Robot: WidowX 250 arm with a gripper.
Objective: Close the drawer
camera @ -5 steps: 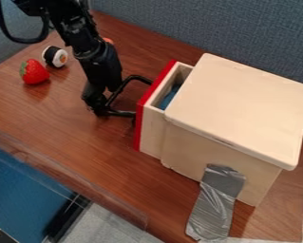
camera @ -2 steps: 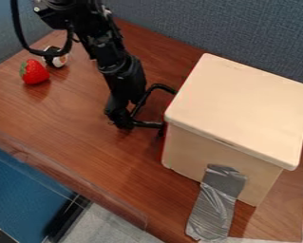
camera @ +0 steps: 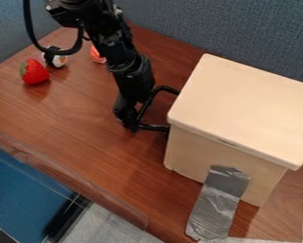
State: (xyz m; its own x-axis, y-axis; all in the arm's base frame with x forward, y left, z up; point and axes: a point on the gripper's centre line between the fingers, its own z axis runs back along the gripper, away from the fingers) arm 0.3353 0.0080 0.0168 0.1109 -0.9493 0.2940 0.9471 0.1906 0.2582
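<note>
My black gripper (camera: 169, 109) is at the left face of the pale wooden box (camera: 242, 104). It is at the outer end of the drawer's black handle, whose two bars, one towards the back and one towards the front, reach that face. No part of the drawer sticks out from under the lid, and its red front is out of sight, so the drawer looks pushed in. Whether the fingertips touch the handle is hard to tell.
Grey tape (camera: 218, 204) runs from the box's front side to the table (camera: 84, 128). Back left are a toy strawberry (camera: 34, 72), a sushi piece (camera: 56, 59) and a reddish item (camera: 98, 55) beside the arm. A blue divider wall stands behind.
The gripper has moved right, and the red-fronted drawer that stuck out has slid into the box. Most recently the box has shifted very slightly right. The reddish item is more exposed.
</note>
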